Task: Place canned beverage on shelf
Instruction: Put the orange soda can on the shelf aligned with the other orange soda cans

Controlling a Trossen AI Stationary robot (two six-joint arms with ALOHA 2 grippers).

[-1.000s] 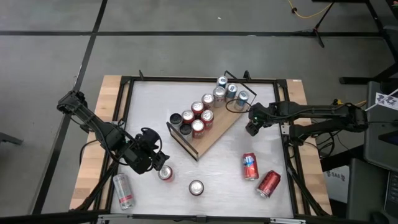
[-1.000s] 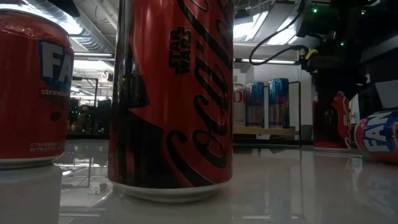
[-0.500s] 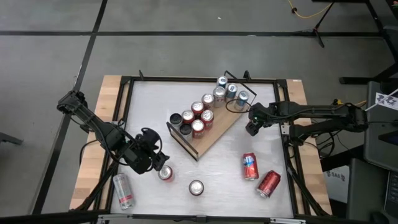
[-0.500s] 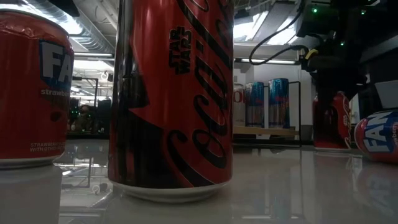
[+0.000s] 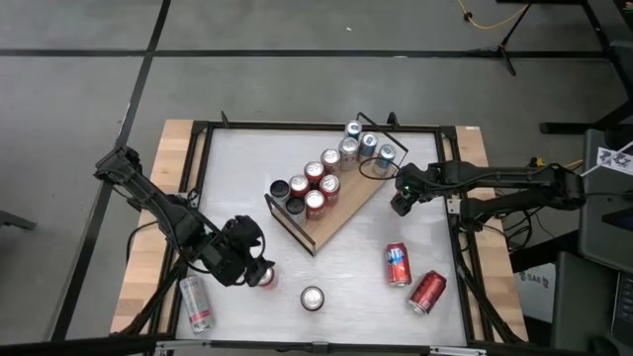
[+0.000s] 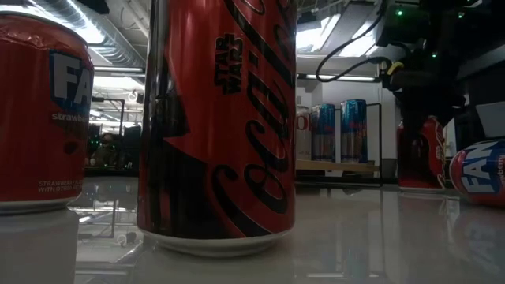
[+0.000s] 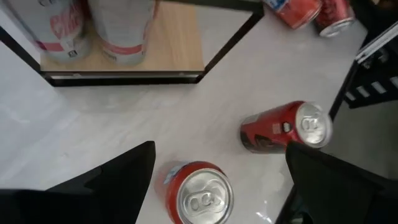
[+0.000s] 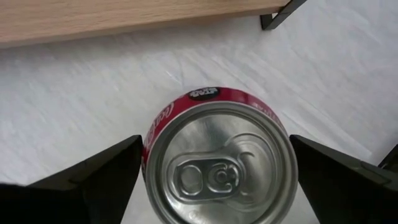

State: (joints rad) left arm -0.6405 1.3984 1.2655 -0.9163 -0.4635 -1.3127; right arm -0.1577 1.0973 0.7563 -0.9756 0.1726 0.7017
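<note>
Right now the left gripper [image 5: 247, 269] hangs over the front-left part of the table [image 5: 237, 178], fingers spread wide, nothing pinched. Below, between the two fingers, stands an upright red can [image 7: 198, 193], top facing up, so its long axis is vertical and it sits frontward of the tilted tool. In the left wrist view a 2nd upright red can [image 7: 283, 126] stands just beside, off toward one finger, not between them. Judging by that, a frontward drop and squeeze looks like the next move, w/ some risk of bumping the neighbour.

The right gripper [image 5: 401, 198] hovers near the shelf's right end, also spread and empty, w/ another upright red can [image 8: 219, 162] centred below it, just off the board's edge.

The shelf [image 5: 341, 213] lies angled across mid-table, approx ten cans already on it. It's back-right of the left gripper's can. Loose cans remain: a silver one [image 5: 196, 303] lying front-left, two [image 5: 398, 264] more front-right.
</note>
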